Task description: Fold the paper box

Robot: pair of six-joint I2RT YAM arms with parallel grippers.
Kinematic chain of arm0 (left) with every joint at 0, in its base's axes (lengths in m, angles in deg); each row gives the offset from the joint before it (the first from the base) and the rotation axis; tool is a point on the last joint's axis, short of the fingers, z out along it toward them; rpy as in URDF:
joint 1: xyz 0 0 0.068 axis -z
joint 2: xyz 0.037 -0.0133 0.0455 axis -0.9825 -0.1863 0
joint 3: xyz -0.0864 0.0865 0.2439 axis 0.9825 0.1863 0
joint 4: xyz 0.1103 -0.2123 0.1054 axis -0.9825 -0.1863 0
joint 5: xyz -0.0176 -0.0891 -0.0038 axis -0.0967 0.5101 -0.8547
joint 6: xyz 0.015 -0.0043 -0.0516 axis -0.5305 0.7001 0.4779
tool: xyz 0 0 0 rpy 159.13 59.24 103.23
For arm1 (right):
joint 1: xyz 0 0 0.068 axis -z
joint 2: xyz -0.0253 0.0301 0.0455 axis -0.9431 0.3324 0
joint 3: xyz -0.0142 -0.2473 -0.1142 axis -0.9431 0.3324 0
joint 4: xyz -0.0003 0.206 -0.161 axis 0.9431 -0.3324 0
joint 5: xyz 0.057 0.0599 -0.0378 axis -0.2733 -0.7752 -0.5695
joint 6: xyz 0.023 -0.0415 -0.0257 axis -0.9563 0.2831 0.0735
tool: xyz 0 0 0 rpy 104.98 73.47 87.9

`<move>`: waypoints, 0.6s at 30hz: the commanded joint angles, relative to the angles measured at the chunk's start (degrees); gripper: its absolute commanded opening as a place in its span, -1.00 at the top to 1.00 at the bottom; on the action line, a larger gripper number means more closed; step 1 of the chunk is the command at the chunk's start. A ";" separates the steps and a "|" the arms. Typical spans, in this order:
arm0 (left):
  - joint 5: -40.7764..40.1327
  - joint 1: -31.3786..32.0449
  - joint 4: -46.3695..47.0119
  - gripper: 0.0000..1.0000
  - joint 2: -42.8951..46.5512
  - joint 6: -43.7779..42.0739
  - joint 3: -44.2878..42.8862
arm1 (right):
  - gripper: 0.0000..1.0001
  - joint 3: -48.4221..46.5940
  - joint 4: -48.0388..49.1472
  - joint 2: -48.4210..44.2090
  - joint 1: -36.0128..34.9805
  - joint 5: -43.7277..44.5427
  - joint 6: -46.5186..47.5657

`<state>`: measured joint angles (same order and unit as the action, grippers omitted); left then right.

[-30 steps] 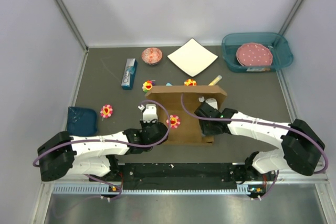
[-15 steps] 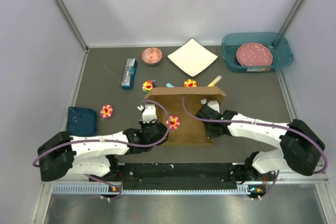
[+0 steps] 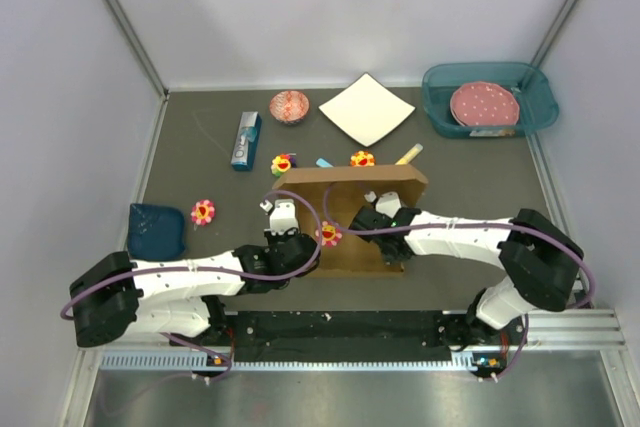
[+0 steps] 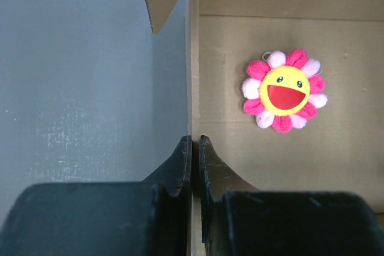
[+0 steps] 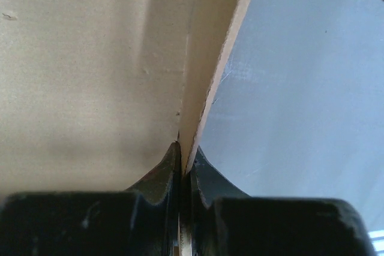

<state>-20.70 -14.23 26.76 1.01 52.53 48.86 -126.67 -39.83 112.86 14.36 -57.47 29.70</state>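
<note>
The paper box (image 3: 350, 209) is brown cardboard and lies partly folded at the table's middle, its back panel standing up. A pink and yellow flower toy (image 3: 329, 234) lies on its floor and also shows in the left wrist view (image 4: 283, 90). My left gripper (image 3: 291, 228) is shut on the box's upright left wall (image 4: 193, 88); the fingertips (image 4: 183, 151) pinch its edge. My right gripper (image 3: 381, 221) is shut on the box's right wall (image 5: 207, 64), which leans in over the floor. The right fingertips (image 5: 174, 159) clamp that sheet.
Behind the box lie a white square paper sheet (image 3: 366, 109), a red bowl (image 3: 289, 106), a blue tube box (image 3: 246, 140), two flower toys (image 3: 283, 162) and a yellow piece (image 3: 409, 153). A teal bin with a pink plate (image 3: 488, 97) stands back right. A dark blue cloth (image 3: 156, 231) and another flower toy (image 3: 203, 211) lie left.
My right gripper has moved left, carrying the box's right wall inward over the floor. The back panel has shifted slightly. The left gripper has stayed on the left wall.
</note>
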 commanded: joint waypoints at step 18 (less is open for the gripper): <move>-0.95 0.09 3.31 1.00 1.18 0.50 0.12 | -0.03 -3.27 -1.55 -10.58 5.42 -0.42 -0.45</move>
<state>-20.72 -14.23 27.22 1.01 52.50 49.03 -126.89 -40.88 104.00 17.81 -57.89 28.71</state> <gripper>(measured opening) 0.059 0.507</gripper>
